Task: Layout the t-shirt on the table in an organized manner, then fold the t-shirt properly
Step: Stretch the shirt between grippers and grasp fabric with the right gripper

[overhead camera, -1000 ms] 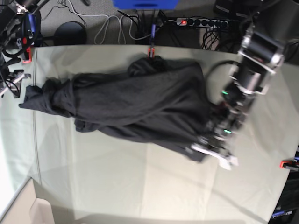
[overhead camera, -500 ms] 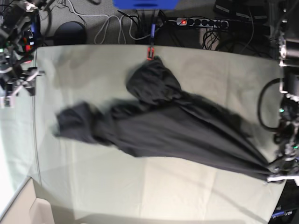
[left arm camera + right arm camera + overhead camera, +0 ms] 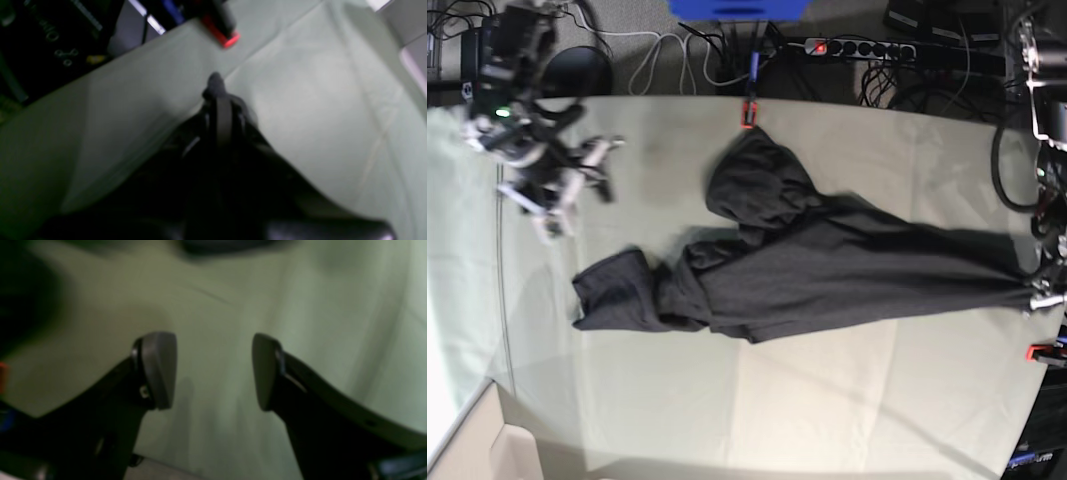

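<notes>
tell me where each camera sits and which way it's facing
base: overhead, looking down on the table; both arms show, right gripper open.
left wrist: on the left arm, looking along the left gripper shut on the t-shirt.
right wrist: looks past open fingers at bare cloth.
Shared: base and left wrist both show the t-shirt.

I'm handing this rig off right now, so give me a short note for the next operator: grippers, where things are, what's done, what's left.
Left gripper: shut on one end of the t-shirt, at the table edge by a red clamp.
Right gripper: open, empty, over bare cloth near the opposite end.
T-shirt: stretched across the table in a long bunched strip, not flat.
Done: nothing finished.
Left: spread it flat, then fold.
</notes>
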`<state>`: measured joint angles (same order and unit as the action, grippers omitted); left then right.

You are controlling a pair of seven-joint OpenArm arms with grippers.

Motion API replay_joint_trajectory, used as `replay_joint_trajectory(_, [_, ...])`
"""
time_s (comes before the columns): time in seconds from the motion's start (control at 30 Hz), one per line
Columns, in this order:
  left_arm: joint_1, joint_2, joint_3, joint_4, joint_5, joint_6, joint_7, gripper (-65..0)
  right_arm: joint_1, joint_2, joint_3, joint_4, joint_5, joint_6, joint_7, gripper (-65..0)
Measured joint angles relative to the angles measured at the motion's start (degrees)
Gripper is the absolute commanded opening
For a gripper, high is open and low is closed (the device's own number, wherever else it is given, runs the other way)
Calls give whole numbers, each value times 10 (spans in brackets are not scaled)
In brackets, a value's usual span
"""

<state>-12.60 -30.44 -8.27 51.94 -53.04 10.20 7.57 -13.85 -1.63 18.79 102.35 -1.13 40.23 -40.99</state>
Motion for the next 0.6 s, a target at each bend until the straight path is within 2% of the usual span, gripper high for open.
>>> replay_joint_trajectory(0.27, [34, 1, 0, 2, -1, -1, -1, -649, 11, -20, -147, -38, 0, 0, 0, -285])
replay_joint_trajectory(0.6, [53, 0, 0, 2, -2, -1, 0, -649, 57, -18, -198, -141, 0, 0, -1, -285])
